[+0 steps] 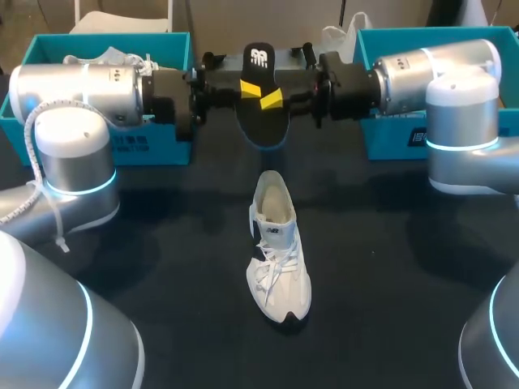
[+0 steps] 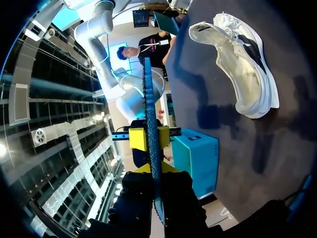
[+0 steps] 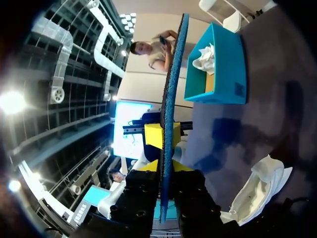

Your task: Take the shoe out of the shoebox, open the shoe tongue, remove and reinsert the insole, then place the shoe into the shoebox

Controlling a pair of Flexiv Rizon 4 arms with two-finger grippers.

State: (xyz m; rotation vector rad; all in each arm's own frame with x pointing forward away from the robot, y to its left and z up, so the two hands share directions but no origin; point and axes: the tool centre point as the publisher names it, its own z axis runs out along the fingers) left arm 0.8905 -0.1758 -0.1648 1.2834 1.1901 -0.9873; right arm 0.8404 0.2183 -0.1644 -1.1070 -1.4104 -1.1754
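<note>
A black insole (image 1: pixel 260 123) hangs in the air over the back middle of the table, held from both sides. My left gripper (image 1: pixel 250 87) is shut on it from the left, and my right gripper (image 1: pixel 272 100) pinches it from the right. In the left wrist view the insole (image 2: pixel 150 109) runs edge-on between the fingers of the left gripper (image 2: pixel 153 171). The right wrist view shows the insole (image 3: pixel 173 79) the same way in the right gripper (image 3: pixel 166 168). The white shoe (image 1: pixel 278 247) lies on the table nearer the front, its tongue pulled open; it shows also as the shoe (image 2: pixel 240 64) and the shoe (image 3: pixel 257 191).
A teal shoebox (image 1: pixel 158 150) with white things inside stands at the back left, and a second teal box (image 1: pixel 381 142) at the back right. The dark table (image 1: pixel 389 267) spreads around the shoe.
</note>
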